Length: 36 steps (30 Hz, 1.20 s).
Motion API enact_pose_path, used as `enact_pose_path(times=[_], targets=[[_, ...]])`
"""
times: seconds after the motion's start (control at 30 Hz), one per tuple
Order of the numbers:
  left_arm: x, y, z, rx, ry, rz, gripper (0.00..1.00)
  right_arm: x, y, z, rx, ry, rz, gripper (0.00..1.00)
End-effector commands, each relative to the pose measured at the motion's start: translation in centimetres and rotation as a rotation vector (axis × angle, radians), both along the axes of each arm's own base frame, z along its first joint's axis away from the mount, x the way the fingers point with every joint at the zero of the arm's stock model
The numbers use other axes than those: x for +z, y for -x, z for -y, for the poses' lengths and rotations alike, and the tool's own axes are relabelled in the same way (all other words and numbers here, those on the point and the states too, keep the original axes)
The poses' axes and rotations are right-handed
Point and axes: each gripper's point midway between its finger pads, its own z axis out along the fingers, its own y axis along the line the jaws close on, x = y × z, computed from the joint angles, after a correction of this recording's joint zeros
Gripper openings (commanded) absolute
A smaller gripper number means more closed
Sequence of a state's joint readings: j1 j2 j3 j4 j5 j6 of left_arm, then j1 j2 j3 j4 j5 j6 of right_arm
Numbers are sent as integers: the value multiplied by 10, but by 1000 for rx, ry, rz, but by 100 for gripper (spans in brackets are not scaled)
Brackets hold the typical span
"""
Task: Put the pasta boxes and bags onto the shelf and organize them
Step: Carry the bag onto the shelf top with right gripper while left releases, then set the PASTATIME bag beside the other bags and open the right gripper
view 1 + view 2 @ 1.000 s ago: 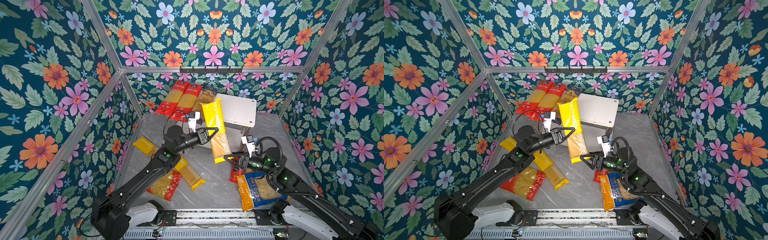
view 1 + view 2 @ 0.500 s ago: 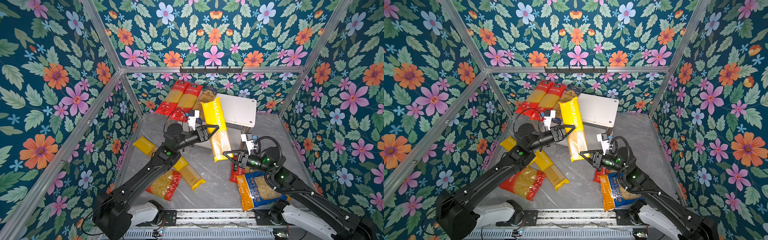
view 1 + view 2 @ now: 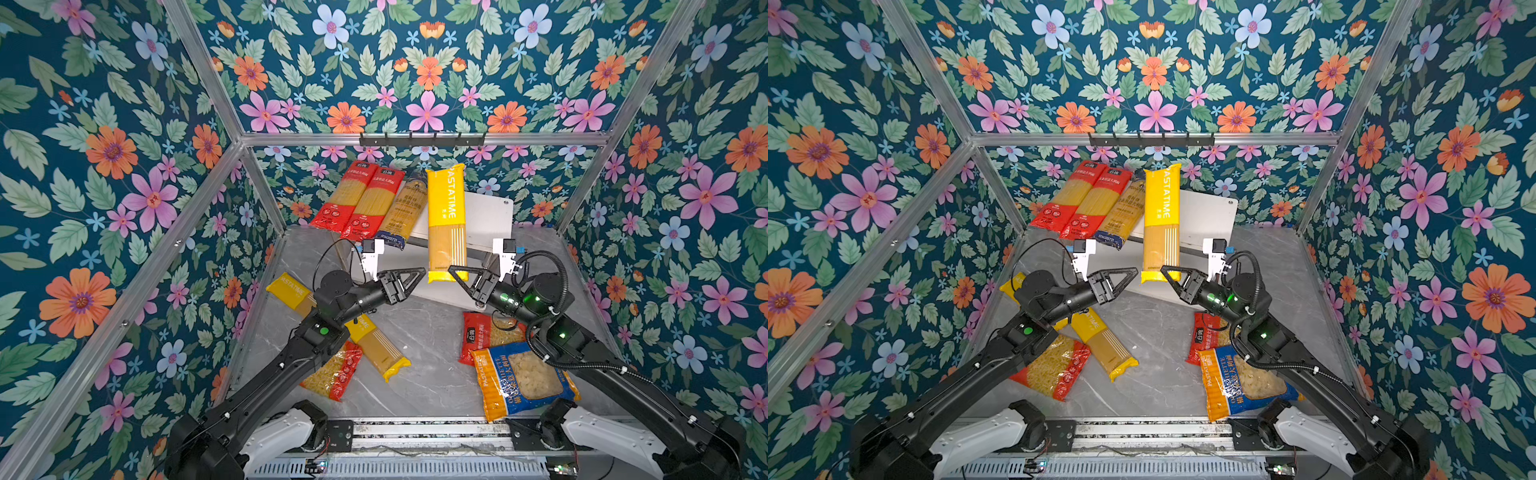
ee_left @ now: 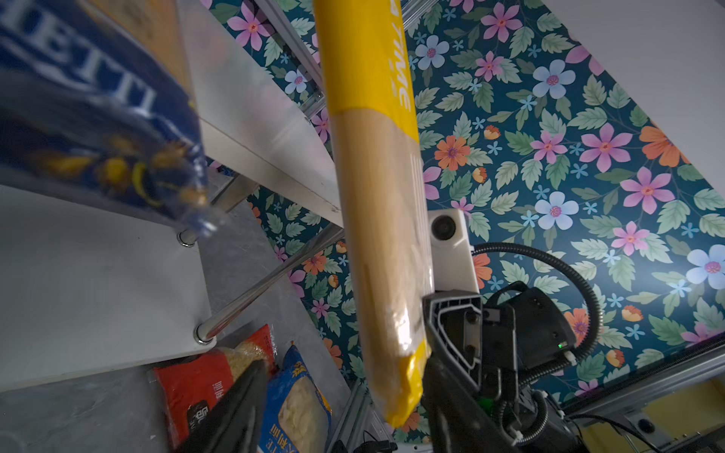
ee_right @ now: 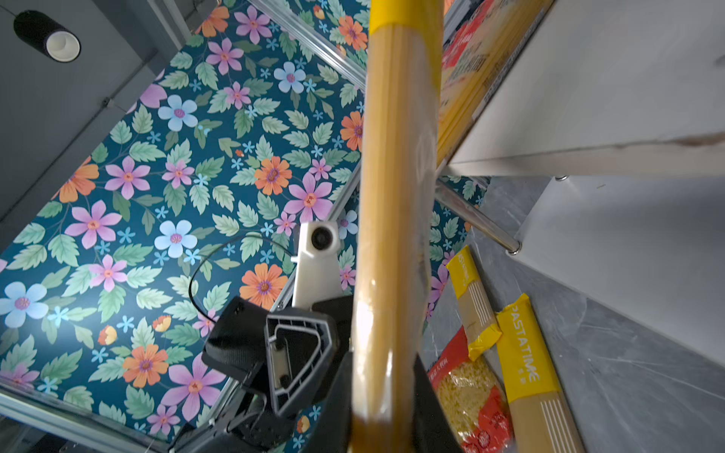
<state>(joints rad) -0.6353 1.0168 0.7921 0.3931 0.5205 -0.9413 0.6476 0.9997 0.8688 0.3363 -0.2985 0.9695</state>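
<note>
A yellow PASTATIME pack (image 3: 446,220) (image 3: 1160,220) is held in the air in front of the white shelf (image 3: 490,212) (image 3: 1208,216). My right gripper (image 3: 455,274) (image 5: 382,412) is shut on its lower end. My left gripper (image 3: 419,276) (image 4: 341,412) is open just left of that end, its fingers (image 4: 235,412) partly spread and the pack not between them. Two red spaghetti packs (image 3: 353,195) and a navy-gold one (image 3: 405,212) lean on the shelf's left side.
On the grey floor lie two yellow PASTATIME packs (image 3: 291,286) (image 3: 376,340), a red macaroni bag (image 3: 332,374) under my left arm, another red macaroni bag (image 3: 478,336) and a blue-orange shells bag (image 3: 523,378) by my right arm. A black hook rail (image 3: 422,139) crosses the back wall.
My left gripper opened and let go of the yellow pack. My right gripper shut on its lower end. The pack rose towards the shelf and straightened.
</note>
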Motion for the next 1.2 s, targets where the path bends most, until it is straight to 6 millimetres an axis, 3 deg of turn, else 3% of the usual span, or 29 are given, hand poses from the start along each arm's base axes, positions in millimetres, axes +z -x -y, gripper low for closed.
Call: enact_pose_path(times=[0.0,0.23,0.4,0.6,0.77,0.93,1.17], targets=[[-10,2,-6,28,-10,13,65,51,-13,15,-109,-162,86,5],[-76,0,-24,121,-140,-77,65,56,-45,10,-187,-273,-18,5],[-107,1,-30,145,-180,-127,64,58,-58,-2,-236,-318,-44,11],[-113,1,-31,148,-191,-131,64,56,-70,-19,-239,-335,-71,31],[-116,0,-30,147,-205,-129,64,47,-70,-19,-246,-302,-97,45],[-120,-2,-27,139,-214,-131,64,32,-68,-18,-257,-246,-144,44],[-121,-3,-25,131,-217,-127,64,15,-71,-29,-230,-210,-193,30]])
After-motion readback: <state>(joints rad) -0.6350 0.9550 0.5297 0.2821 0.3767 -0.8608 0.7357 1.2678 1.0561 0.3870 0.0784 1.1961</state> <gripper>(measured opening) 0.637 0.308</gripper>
